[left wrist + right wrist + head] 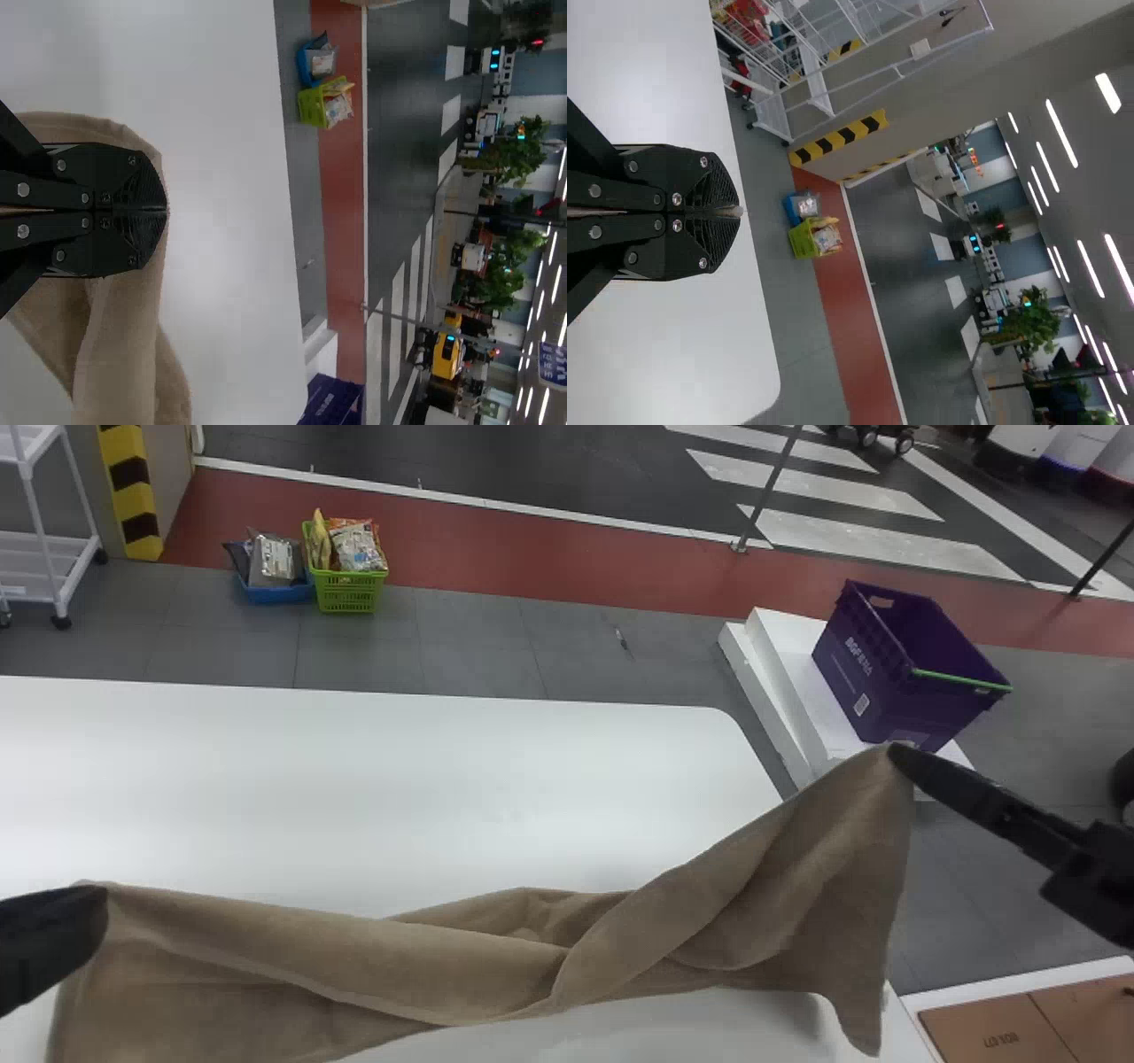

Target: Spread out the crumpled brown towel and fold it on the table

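My left pincer (94,908) is closed on one upper corner of the brown towel (425,965), at the left edge of the head view, and my right pincer (897,755) is closed on another corner, its fingertips pinched together with a small bit of the cloth between them. The towel hangs between the two, over the near part of the white counter (354,779), higher at my right pincer than at my left. Its upper edge sags toward the middle, where loose folds cross one another, and on the right a lower corner hangs down in a point. I cannot tell whether its underside touches the counter. Past the counter's rounded far right corner, a purple crate (859,664) with a green strip along one rim stands on a white platform (780,660). Farther off on the gray tiled floor (469,642), to the left, a green basket (350,593) holding packets sits just beside a blue basket (279,593), also with packets in it. Left of them stand a black-and-yellow striped post (133,496) and a white wheeled cart (53,567). Behind the baskets runs a red floor strip (549,562).
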Tool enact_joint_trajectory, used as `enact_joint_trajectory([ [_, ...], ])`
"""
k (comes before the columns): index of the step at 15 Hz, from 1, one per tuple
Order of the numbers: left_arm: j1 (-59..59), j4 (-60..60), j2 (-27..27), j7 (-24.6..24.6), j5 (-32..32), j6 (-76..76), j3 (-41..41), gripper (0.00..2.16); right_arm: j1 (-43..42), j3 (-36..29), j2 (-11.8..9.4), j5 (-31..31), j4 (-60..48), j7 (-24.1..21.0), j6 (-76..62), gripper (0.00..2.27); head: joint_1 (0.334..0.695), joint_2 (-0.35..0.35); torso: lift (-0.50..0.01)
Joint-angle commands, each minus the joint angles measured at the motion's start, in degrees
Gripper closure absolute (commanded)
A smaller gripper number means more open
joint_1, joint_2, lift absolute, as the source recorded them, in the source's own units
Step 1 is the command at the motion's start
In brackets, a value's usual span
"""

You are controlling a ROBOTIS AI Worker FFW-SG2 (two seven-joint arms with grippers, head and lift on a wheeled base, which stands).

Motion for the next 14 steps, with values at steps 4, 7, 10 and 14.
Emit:
enact_joint_trajectory([
  [4, -3.9, -3.0, -2.7, 0.5, 5.9, 10.5, 10.2, 1.44, -1.9, -10.8, -5.9, -3.2, 5.0, 0.1, 0.8, 1.65, 0.695, -0.350, -0.127],
  [7, -4.5, -4.9, -4.0, 0.5, 8.4, 13.8, 14.3, 1.44, -2.2, -14.4, -7.4, -5.6, 6.4, 0.2, 0.8, 1.65, 0.695, -0.350, -0.127],
  [10, -4.6, -6.3, -5.0, 0.6, 16.7, 18.4, 22.4, 1.44, -1.2, -20.5, -7.3, -12.1, 5.7, 0.2, 0.8, 1.65, 0.695, -0.350, -0.127],
  [14, -5.3, -6.3, -5.2, -0.2, 23.9, 20.0, 30.8, 1.44, 1.1, -30.5, -6.8, -21.9, 4.5, 0.4, 0.8, 1.65, 0.695, -0.350, -0.127],
])
